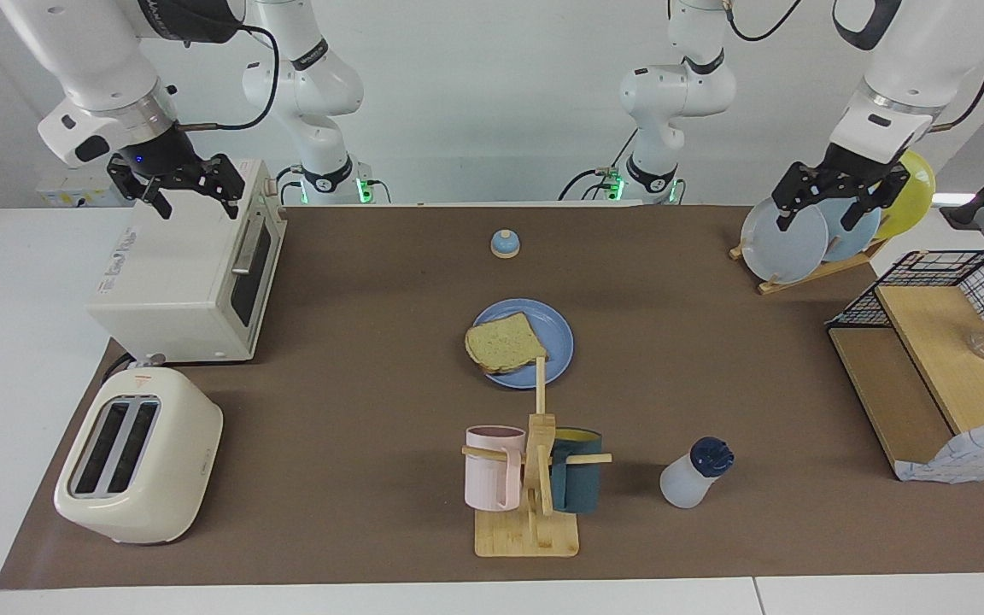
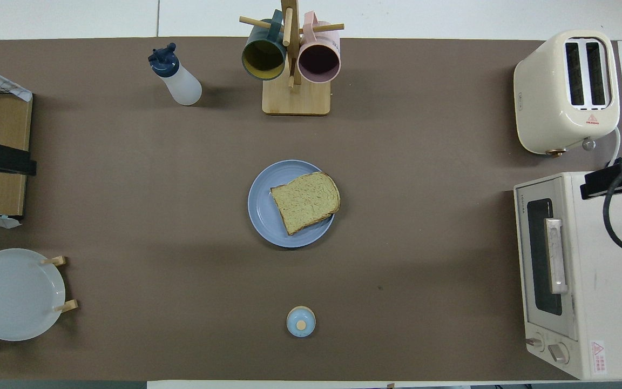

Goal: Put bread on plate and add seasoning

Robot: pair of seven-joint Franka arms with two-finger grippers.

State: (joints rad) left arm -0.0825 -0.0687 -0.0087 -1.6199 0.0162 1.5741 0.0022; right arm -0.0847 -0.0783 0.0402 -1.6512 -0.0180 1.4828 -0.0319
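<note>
The bread lies flat on the round blue plate at the middle of the table, one corner over the rim toward the right arm's end. Both also show in the overhead view, the bread on the plate. The seasoning bottle stands upright with its cap on, farther from the robots than the plate, beside the mug rack toward the left arm's end. My right gripper is open and empty, raised over the toaster oven. My left gripper is open and empty, raised by the upright plates.
A mug rack with a pink and a dark teal mug stands farther than the plate. A toaster and a toaster oven stand at the right arm's end. A blue-domed bell sits near the robots. A plate rack and a wire shelf stand at the left arm's end.
</note>
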